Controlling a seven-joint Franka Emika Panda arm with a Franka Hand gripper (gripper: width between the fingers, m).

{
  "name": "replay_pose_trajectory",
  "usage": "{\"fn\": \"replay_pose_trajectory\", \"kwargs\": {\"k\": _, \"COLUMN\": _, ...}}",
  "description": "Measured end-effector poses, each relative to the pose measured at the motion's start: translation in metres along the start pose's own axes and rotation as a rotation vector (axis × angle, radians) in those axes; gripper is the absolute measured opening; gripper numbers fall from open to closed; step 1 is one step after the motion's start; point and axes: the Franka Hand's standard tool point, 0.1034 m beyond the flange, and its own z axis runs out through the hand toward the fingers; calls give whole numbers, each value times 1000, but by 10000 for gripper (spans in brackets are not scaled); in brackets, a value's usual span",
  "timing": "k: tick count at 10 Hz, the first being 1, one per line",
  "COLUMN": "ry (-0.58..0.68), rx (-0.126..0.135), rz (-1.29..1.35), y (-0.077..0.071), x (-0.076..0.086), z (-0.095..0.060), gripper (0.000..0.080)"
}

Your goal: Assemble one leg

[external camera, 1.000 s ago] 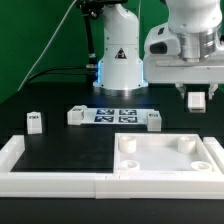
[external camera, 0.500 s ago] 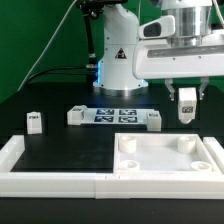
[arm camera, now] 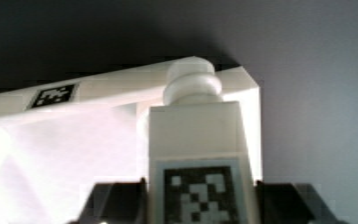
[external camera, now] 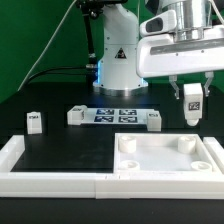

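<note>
- The tool hangs above the counter near its edge on the exterior view's right, clear of the surface.
- Its two dark fingers are clamped on the leg, one on either side of the block.
- The leg is upright in the grasp, and its black-and-white tag faces the exterior camera.
- In the wrist view the leg fills the middle of the picture. Its tag sits between the fingers of the tool, and a rounded stub forms its far end.
- The held leg is in the air above the far side of the tabletop and does not touch it.
- The tabletop, a white tray with round corner holes, lies flat at the counter's near corner on the exterior view's right.
- Behind the leg, the wrist view shows a white surface that carries a small tag; which part this is cannot be told.
- The marker board lies flat near the middle of the counter.
- Two loose legs lie just beside the marker board's two ends.
- A third loose leg lies well apart, toward the counter's edge on the exterior view's left.
- A white rail runs along the counter's near edge and turns at the near corner on the exterior view's left.
- The arm's base stands at the far edge.
</note>
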Motion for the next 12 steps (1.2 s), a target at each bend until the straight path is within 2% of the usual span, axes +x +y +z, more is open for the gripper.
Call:
{"fn": "replay_pose_trajectory", "kwargs": {"k": 4, "ry": 7, "rx": -15, "rz": -146, "y": 17, "x": 69, "z": 7, "gripper": 290}}
{"fn": "replay_pose_trajectory", "kwargs": {"k": 8, "ry": 47, "rx": -10, "rz": -159, "y": 15, "x": 121, "z": 17, "gripper": 290}}
{"fn": "replay_pose_trajectory", "kwargs": {"k": 10, "ry": 48, "rx": -10, "rz": -161, "y": 14, "x": 118, "z": 19, "gripper": 290}}
{"fn": "replay_pose_trajectory", "kwargs": {"k": 11, "ry": 124, "rx": -8, "rz": -163, "y": 15, "x": 123, "z": 17, "gripper": 290}}
{"fn": "replay_pose_trajectory", "kwargs": {"k": 12, "ry": 105, "rx": -10, "rz": -163, "y": 15, "x": 118, "z": 20, "gripper": 290}}
